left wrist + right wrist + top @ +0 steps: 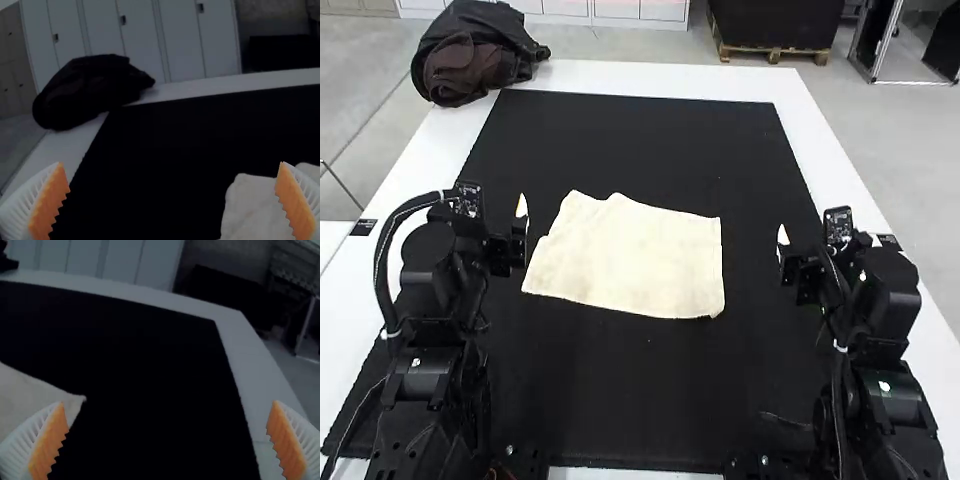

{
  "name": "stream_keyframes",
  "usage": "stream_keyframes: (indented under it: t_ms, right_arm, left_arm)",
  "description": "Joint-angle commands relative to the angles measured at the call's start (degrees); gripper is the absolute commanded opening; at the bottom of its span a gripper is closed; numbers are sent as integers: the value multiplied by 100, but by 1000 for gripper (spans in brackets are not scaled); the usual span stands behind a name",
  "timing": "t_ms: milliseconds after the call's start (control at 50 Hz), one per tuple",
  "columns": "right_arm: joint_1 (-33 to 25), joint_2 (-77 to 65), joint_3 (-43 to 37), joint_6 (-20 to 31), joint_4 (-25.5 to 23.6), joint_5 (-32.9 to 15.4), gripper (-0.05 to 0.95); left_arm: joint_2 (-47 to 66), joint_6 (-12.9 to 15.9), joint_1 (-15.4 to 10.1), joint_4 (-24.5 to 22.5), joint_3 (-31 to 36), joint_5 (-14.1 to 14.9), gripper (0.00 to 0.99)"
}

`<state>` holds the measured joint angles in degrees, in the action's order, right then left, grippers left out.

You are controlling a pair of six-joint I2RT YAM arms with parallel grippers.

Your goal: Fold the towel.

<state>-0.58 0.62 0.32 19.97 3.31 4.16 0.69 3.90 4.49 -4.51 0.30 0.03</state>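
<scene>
A cream towel (630, 255) lies flat on the black mat, its far left part uneven with a small notch; whether it is folded once I cannot tell. Just left of the towel is my left gripper (503, 222), apart from it. My right gripper (808, 245) stands off to the towel's right. In the left wrist view, the left gripper (172, 200) is open wide, with part of the towel (252, 207) beyond one finger. The right wrist view has the right gripper (167, 440) open with nothing between its pads, and a corner of the towel (30, 397).
The black mat (650, 140) covers most of the white table (660, 76). A dark bundle of cloth or a bag (475, 55) rests on the table's far left corner, well away from the towel. Bare mat surrounds the towel.
</scene>
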Motion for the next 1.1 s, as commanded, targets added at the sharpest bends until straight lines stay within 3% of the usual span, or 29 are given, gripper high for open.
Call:
stream_keyframes:
  t_ms: [0,180,400,600,760,940,1080]
  right_arm:
    - [-127,-45,-32,368,196,181,918]
    - [-206,-45,91,113,978,296,918]
    - [-302,614,1331,-353,891,506,916]
    - [-311,2689,3080,-1047,715,630,915]
    - [-311,4227,3853,-1399,521,673,911]
    - [-258,5668,3783,-1663,460,120,911]
    - [-232,6916,3396,-1742,398,383,911]
  left_arm:
    - [-86,111,61,-340,-21,49,967]
    - [-86,93,69,-1034,85,6,967]
    - [590,93,25,-1078,1306,-144,966]
    - [2629,-74,25,-1104,2862,-170,966]
    - [4176,-74,61,-1025,3671,-311,966]
    - [5372,-74,34,-814,3741,-539,966]
    - [6075,76,8,-867,3310,-715,961]
